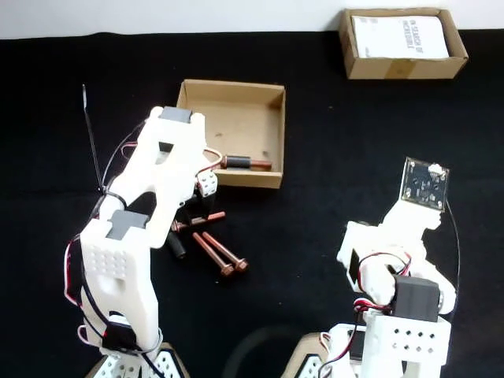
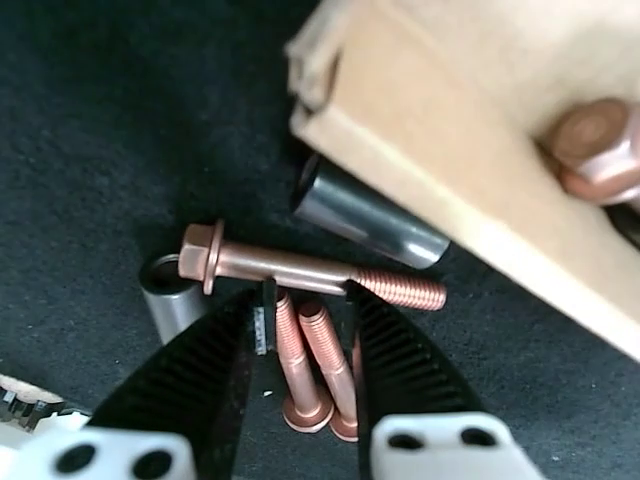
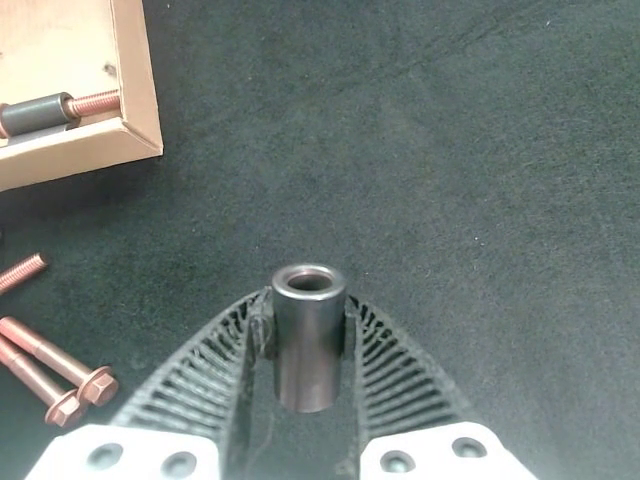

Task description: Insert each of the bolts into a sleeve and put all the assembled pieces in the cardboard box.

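Bolts lie loose on the black table, just below the box in the middle of the high view. One done piece lies inside the box, by its lower wall. So the step in hand looks like the next pair: a bolt has to go into a sleeve.

The right gripper is closed on a sleeve, over bare table and well apart from the box. The sleeve's long way runs across the fingers, up toward the wrist camera. Its open hole faces the wrist camera.

The left gripper is open and holds nothing. It hangs over the bolts, just beside the box wall. One bolt lies flat, right across the fingertips. Its long way runs from one jaw to the other, so its head sits past one jaw and its screw end past the other. Two more bolts lie side by side in the gap, pointing along the fingers.

I think the jaws cannot pinch the cross bolt this way. The wrist would need to turn, or take one of the two in the gap. Then the screw end must line up with the sleeve's hole.
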Robot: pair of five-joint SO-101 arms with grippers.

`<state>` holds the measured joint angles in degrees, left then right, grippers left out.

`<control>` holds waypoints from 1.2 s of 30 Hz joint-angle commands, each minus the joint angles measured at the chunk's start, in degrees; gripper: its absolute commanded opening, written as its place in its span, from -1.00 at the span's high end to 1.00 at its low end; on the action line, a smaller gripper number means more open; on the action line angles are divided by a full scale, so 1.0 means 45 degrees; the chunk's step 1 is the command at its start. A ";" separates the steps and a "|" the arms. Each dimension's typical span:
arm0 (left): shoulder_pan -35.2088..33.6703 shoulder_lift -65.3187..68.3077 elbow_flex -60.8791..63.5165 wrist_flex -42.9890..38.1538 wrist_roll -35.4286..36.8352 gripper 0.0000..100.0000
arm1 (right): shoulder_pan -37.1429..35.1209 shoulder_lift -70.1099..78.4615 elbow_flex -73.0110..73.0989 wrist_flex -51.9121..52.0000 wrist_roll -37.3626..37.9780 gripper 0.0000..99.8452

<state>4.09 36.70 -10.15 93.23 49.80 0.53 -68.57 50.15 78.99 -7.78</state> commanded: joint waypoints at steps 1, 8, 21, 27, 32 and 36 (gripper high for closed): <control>-0.0361 0.1182 0.0010 0.0332 0.0020 0.76 | 0.0068 -0.0107 -0.0049 -0.0147 0.0117 0.99; -0.0264 0.1807 -0.1280 0.0547 -0.0059 0.76 | 0.0088 -0.0107 -0.0068 -0.0147 0.0117 0.99; 0.0400 -0.0147 -0.3233 0.1797 -0.2364 0.98 | 0.0068 -0.0107 -0.0068 -0.0205 0.0078 0.99; 0.0850 -0.2549 -0.3683 0.1778 -0.4337 0.98 | 0.0068 -0.0107 -0.0068 -0.0225 0.0059 0.99; 0.1260 -0.4425 -0.2530 0.1836 -0.4884 0.98 | 0.0068 -0.0147 -0.0068 -0.0225 0.0059 0.99; 0.1690 -0.5460 0.0225 0.1817 -0.4845 0.98 | 0.0068 -0.0166 -0.0068 -0.0225 0.0059 0.99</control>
<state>9.89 17.19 -16.04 100.79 28.18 0.53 -68.57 50.15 78.99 -7.60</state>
